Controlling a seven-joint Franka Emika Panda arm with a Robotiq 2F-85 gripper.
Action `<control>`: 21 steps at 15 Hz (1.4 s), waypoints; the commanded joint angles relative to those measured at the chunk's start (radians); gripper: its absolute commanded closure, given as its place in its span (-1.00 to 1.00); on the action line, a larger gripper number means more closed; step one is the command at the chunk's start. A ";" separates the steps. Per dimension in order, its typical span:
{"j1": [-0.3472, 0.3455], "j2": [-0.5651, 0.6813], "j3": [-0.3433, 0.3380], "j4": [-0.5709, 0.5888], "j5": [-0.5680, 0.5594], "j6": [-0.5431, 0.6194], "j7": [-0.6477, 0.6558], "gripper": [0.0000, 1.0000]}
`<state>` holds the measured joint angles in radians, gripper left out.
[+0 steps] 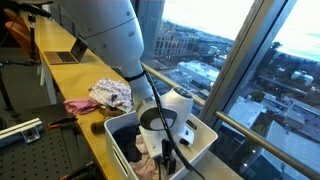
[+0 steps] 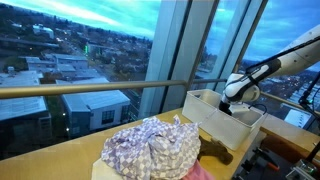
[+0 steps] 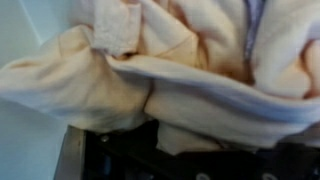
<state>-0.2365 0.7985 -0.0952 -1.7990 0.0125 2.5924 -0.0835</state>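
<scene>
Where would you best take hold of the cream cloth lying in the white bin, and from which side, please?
Probably the thick fold bunched across the cream cloth in the wrist view, pinched across its ridge. Come from straight above: the white bin has upright walls that close off the sides, and the cloth lies crumpled low inside.
</scene>
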 commanded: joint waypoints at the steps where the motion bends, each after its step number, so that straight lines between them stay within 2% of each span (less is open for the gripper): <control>1: -0.016 0.006 0.009 -0.009 0.020 -0.009 -0.003 0.09; 5: -0.006 -0.081 -0.002 -0.023 0.013 -0.038 0.003 0.62; 8: 0.004 -0.212 0.008 -0.045 0.023 -0.076 0.006 1.00; 15: 0.069 -0.476 0.062 -0.082 0.048 -0.070 0.005 1.00; 21: 0.202 -0.682 0.148 -0.154 0.055 -0.094 0.010 1.00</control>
<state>-0.0908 0.2254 0.0187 -1.8855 0.0427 2.5288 -0.0747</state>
